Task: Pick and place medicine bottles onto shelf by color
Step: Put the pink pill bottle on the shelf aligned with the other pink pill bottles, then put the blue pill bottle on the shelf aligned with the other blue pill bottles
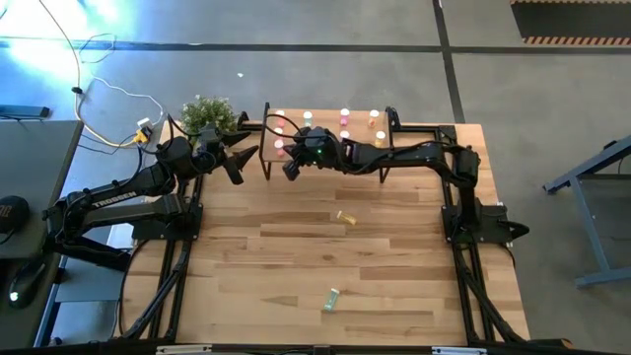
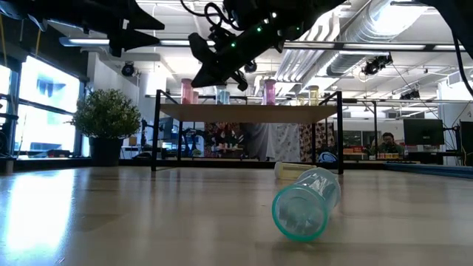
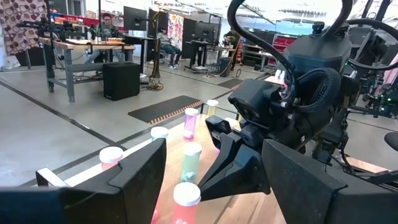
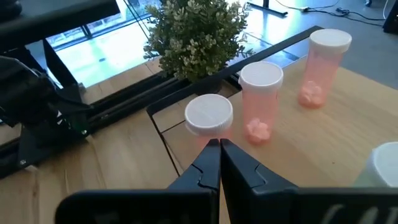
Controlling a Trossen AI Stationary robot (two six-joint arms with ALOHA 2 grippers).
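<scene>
Shelf point(image 1: 325, 126): at the far edge of the table, centre; light wood top on thin black legs. Its left part is covered by the right arm in the high view.
Bottles on shelf: white-capped, standing upright; salmon-red ones point(image 4: 261, 99) at the left end, mint-green point(image 3: 191, 163) and pink point(image 3: 190, 122) further along, yellow-orange point(image 1: 376, 118) to the right. The exact count is unclear, since the arm hides some.
Mint-green bottle on table point(image 2: 304, 202): lying on its side, near centre, well apart from the shelf.
Yellow bottle on table point(image 1: 346, 218): lying on its side at mid-table; in the low view partly hidden behind the green one.
Right gripper point(image 4: 219, 149): above the shelf's left end, fingers pressed together, empty; tips just beside the nearest salmon-red bottle point(image 4: 209, 116); contact cannot be told.
Left gripper point(image 1: 237, 163): raised just left of the shelf, fingers spread apart, holding nothing.
Potted plant point(image 1: 208, 113): at the table's far-left corner, beside the shelf.
Background: people at desks, too small to make out.
</scene>
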